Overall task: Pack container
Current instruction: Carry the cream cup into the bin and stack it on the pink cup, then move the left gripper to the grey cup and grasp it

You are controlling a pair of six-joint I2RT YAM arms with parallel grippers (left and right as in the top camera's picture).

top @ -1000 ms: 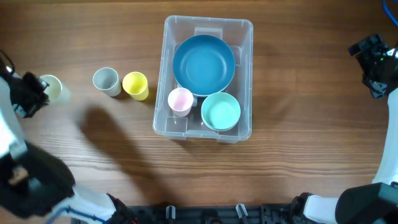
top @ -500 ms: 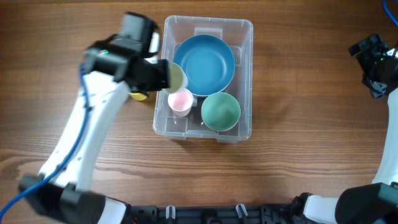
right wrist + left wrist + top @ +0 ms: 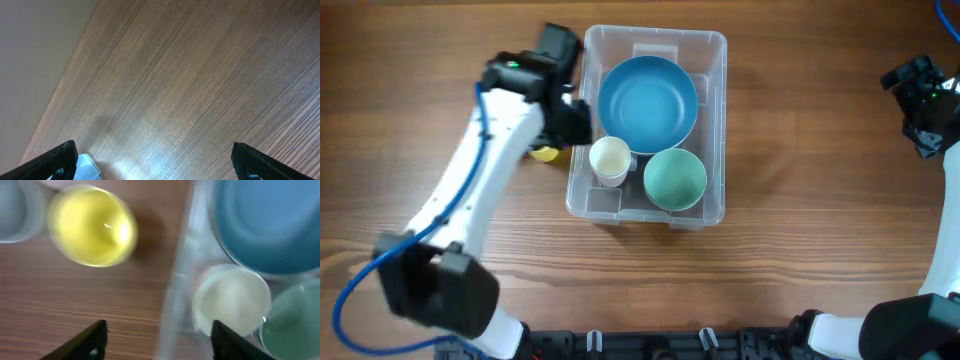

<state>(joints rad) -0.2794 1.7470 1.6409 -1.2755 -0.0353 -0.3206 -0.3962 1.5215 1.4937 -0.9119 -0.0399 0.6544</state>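
Observation:
The clear container (image 3: pixel 712 52) stands mid-table and holds a large blue bowl (image 3: pixel 647 103), a green bowl (image 3: pixel 675 178) and a cream cup (image 3: pixel 610 160). My left gripper (image 3: pixel 574 121) hovers over the container's left wall, open with nothing between its fingers. The left wrist view looks down past that gripper (image 3: pixel 160 336) at the wall (image 3: pixel 177 295), the cream cup (image 3: pixel 232 300), the blue bowl (image 3: pixel 270 225) and the green bowl (image 3: pixel 295 325). My right gripper (image 3: pixel 920 100) is open at the far right edge, well away from the container.
A yellow cup (image 3: pixel 92 226) stands on the table just left of the container, mostly hidden by my left arm in the overhead view (image 3: pixel 546 153). A grey cup (image 3: pixel 12 210) is beside it. Under the open right gripper (image 3: pixel 155 160) lies bare wood.
My left arm carried the cream cup from the far left into the container, set it where the pink cup stood, opened, and drew back to the left wall. The right arm stayed still.

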